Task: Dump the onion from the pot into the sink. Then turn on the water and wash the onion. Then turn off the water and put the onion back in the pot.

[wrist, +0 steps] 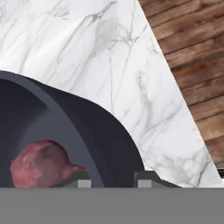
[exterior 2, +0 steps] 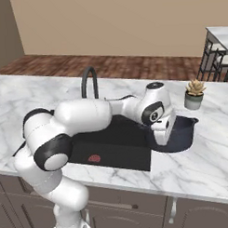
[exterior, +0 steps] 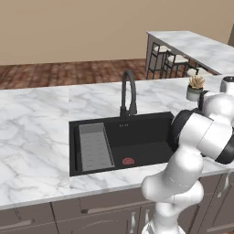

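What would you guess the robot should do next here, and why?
Probably finish closing the end effector on the pot wall: in the hand view one fingertip sits inside the rim and one outside. The onion lies in the pot, which sits on the counter beside the sink, so it must be gripped before tipping.

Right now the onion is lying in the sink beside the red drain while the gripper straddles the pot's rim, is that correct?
Not quite. The onion is inside the pot, not in the sink; the hand view shows it against the pot's inner wall. The gripper does straddle the pot's rim.
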